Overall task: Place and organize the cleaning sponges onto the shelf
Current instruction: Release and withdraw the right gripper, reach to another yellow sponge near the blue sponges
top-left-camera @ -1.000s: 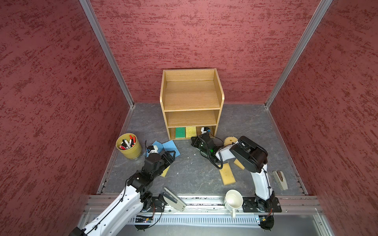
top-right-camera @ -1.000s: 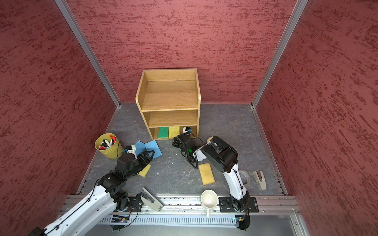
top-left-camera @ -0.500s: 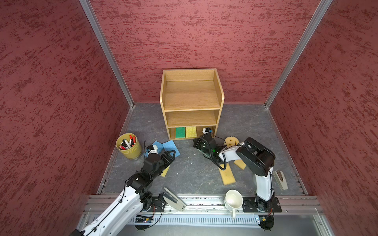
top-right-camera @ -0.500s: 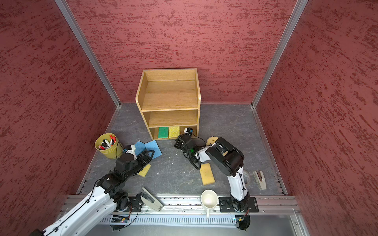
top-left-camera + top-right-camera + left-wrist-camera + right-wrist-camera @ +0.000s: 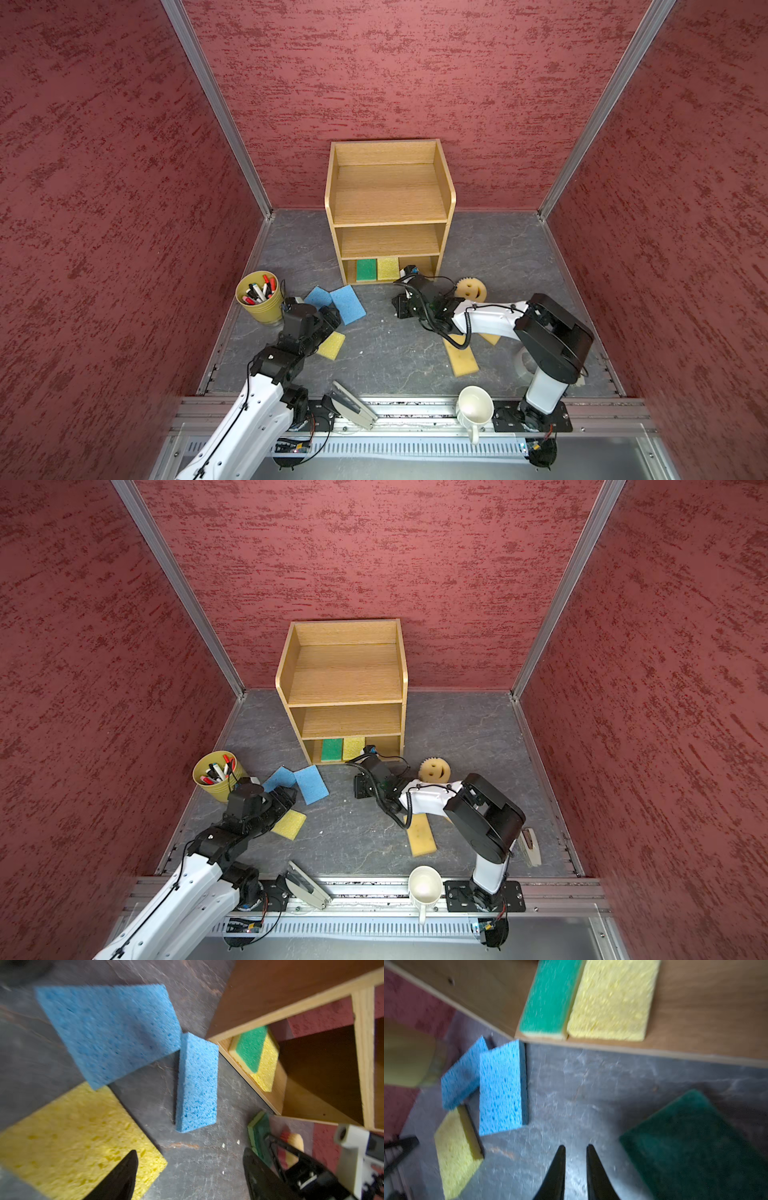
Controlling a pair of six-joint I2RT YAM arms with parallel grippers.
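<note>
The wooden shelf (image 5: 388, 203) stands at the back. Its bottom tier holds a green sponge (image 5: 366, 269) and a yellow sponge (image 5: 387, 268) side by side. Two blue sponges (image 5: 348, 304) (image 5: 318, 297) lie left of it. My left gripper (image 5: 190, 1150) is open and low, with one finger over the corner of a yellow sponge (image 5: 72, 1136). My right gripper (image 5: 575, 1145) hangs in front of the bottom tier, jaws slightly open and empty, beside a dark green sponge (image 5: 695, 1142). A smiley sponge (image 5: 471, 289) and a tan sponge (image 5: 461, 357) lie to the right. Another tan sponge (image 5: 490, 338) shows partly under the right arm.
A yellow pen cup (image 5: 259, 297) stands by the left wall, close to my left arm. A white mug (image 5: 473, 409) and a grey stapler-like tool (image 5: 353, 405) sit on the front rail. Another such tool (image 5: 530, 845) lies at the front right. Red walls enclose three sides.
My right arm's elbow has swung to the right while its gripper stays in front of the bottom tier, jaws parting a little. The left arm has moved a little to the left.
</note>
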